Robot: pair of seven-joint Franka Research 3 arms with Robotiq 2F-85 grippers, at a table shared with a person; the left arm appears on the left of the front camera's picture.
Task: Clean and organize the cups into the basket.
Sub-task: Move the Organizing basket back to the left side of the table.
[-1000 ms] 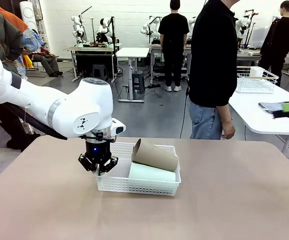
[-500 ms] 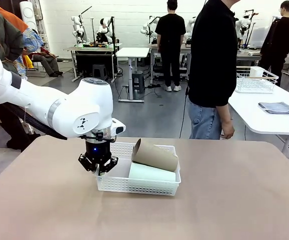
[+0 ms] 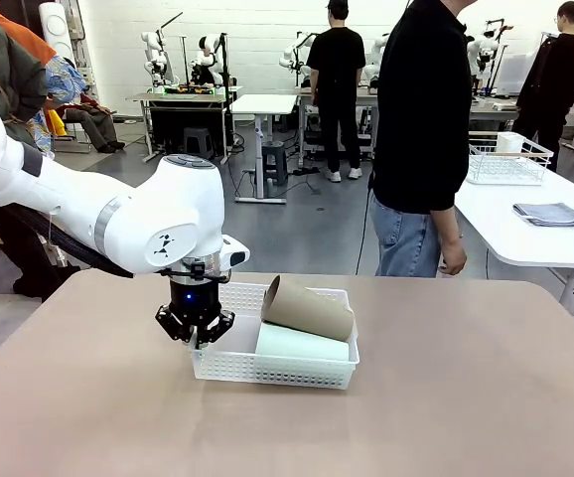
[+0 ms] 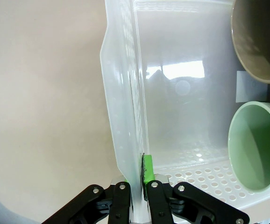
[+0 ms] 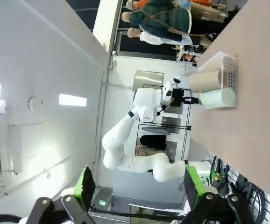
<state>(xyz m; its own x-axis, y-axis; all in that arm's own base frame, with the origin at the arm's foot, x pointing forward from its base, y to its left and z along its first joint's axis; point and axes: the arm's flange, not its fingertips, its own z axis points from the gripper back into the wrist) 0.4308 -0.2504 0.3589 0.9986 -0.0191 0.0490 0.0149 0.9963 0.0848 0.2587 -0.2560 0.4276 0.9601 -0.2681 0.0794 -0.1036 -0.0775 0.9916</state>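
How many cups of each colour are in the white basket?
Brown cup: 1
Green cup: 1
Total: 2 cups, both lying on their sides in the basket, which the left end effector grips by its side wall.

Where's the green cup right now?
In the front view, the green cup lies on its side in the basket, at its right end, under the brown cup.
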